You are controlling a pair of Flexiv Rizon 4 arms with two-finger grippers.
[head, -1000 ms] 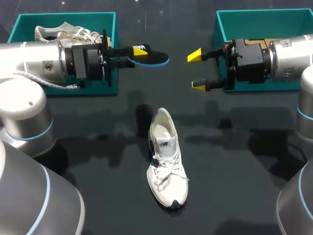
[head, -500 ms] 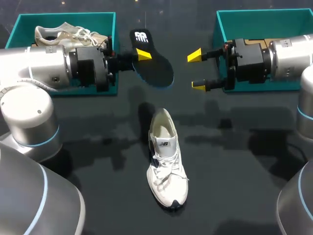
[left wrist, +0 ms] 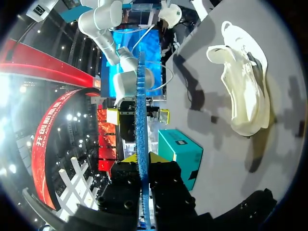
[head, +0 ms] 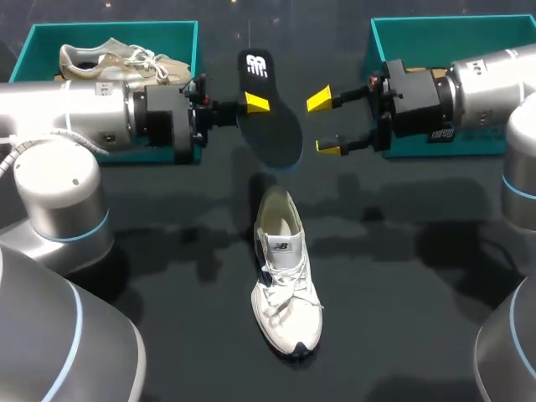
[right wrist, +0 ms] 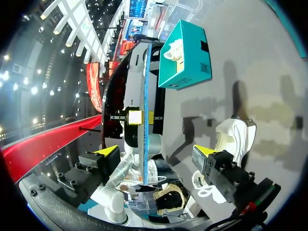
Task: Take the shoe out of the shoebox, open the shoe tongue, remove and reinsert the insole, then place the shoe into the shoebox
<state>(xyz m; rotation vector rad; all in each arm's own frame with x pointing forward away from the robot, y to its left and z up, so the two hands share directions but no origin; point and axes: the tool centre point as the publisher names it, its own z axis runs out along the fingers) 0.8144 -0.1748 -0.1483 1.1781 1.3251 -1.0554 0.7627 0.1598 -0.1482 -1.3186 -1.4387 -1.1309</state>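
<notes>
On the counter (head: pixel 419 318), resting the shoe (head: pixel 285 285), toe toward six; clamping the insole (head: pixel 276 134) in the left gripper (head: pixel 254 104) at twelve; holding the right gripper (head: pixel 323 124) apart at one.

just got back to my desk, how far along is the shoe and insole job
Done: the shoe lies on the table, out of the shoebox, and its insole is out. In hand: the left gripper holds the insole in the air, with the open right gripper close beside it. Left: reinserting the insole and placing the shoe into the shoebox.
</notes>
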